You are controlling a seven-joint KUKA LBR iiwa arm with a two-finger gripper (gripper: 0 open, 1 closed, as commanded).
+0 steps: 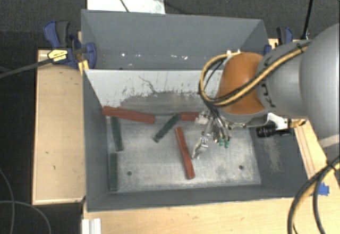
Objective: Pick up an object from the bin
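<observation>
the long red stick [184,152] lies slanted on the floor of the bin [149,166]. our gripper [203,146] hangs just right of it; we cannot tell if it is wide or narrow. a green stick [166,128] lies just up-left of the red one. we judge this to be the approach: next we centre over the red stick and descend.

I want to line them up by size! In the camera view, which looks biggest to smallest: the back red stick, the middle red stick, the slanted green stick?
1. The back red stick and the middle red stick look alike, so I won't rank them.
2. The slanted green stick, smallest.
</observation>
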